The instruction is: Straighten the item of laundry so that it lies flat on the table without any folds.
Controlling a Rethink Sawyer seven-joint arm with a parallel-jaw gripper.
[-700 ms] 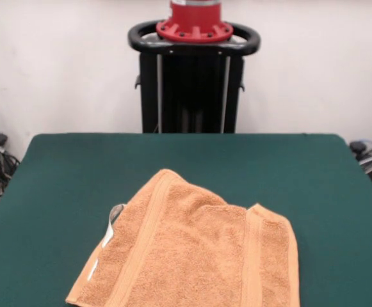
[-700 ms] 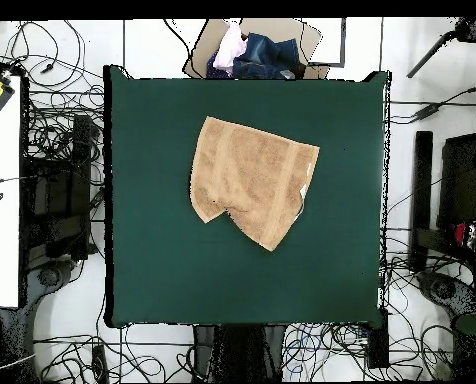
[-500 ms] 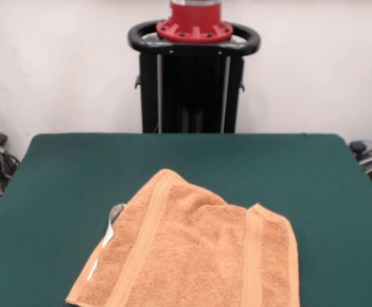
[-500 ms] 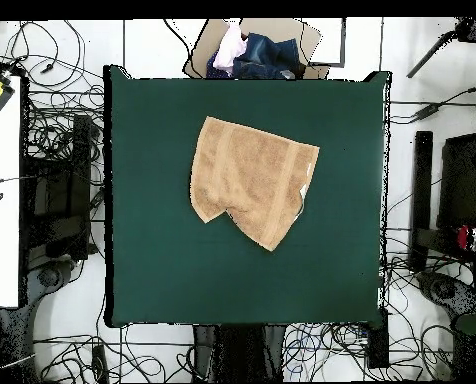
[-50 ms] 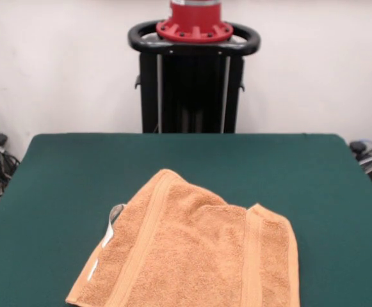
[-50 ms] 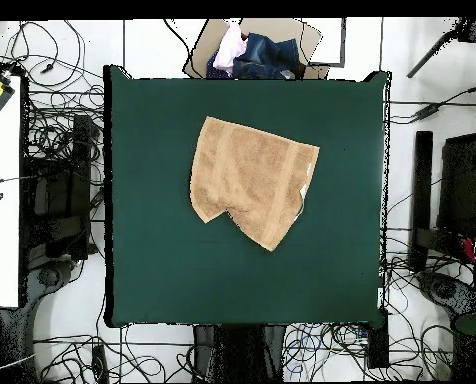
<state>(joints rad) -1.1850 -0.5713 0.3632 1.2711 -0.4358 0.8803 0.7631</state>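
Front view: one orange-tan towel [image 5: 195, 252] lies on the dark green table [image 5: 64, 185], toward the near edge and a little left of the middle, its lower edge cut off by the picture's bottom. It is not flat: a woven border band runs up the left side to a rounded peak, a second band runs down the right side, and a crease between them shows one part folded over another. One small white tag [image 5: 113, 224] sticks out at the towel's left edge, with a white strip lower on the same edge; no writing can be read on either. Behind the table stands one black pedestal [image 5: 192, 89] with a red base ring on top. The gripper does not show.

Overhead view: the single towel [image 6: 250, 178] sits in the upper middle of the table [image 6: 162, 260], an uneven shape with a notch in its lower edge and a point below it. A heap of blue and pale clothes [image 6: 250, 52] lies beyond the table's top edge. No gripper shows here either, so its state cannot be told.
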